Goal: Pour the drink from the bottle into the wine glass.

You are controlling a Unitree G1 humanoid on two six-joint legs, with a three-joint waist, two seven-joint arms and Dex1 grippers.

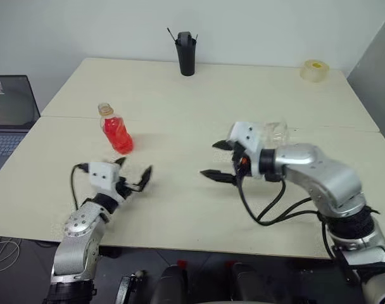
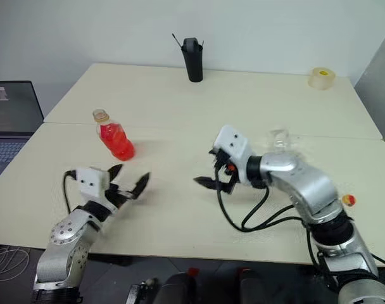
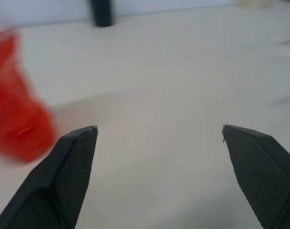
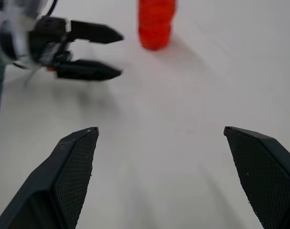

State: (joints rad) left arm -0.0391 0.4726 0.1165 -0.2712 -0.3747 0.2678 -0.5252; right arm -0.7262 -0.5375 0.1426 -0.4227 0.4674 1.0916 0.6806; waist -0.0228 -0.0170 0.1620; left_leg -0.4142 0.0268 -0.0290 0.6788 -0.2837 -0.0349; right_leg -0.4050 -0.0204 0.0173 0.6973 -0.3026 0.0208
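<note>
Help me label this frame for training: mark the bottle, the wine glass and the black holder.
bottle (image 1: pixel 116 133): left eye view, on its red-filled body.
wine glass (image 2: pixel 280 139): right eye view, on the clear bowl behind the right arm.
black holder (image 1: pixel 187 57): left eye view, on its side wall.

A pale cream table (image 1: pixel 199 209), made of two tops pushed together along a seam, carries a few things standing well apart. Toward its left stands the bottle (image 1: pixel 115 130), capped and filled with the red drink (image 1: pixel 118 136); a tall black holder (image 1: pixel 187 54) sits at the far edge, a roll of tape (image 1: pixel 315 69) at the far right corner. The clear wine glass (image 2: pixel 280 140) stands right of centre, partly hidden behind the right arm.
</note>
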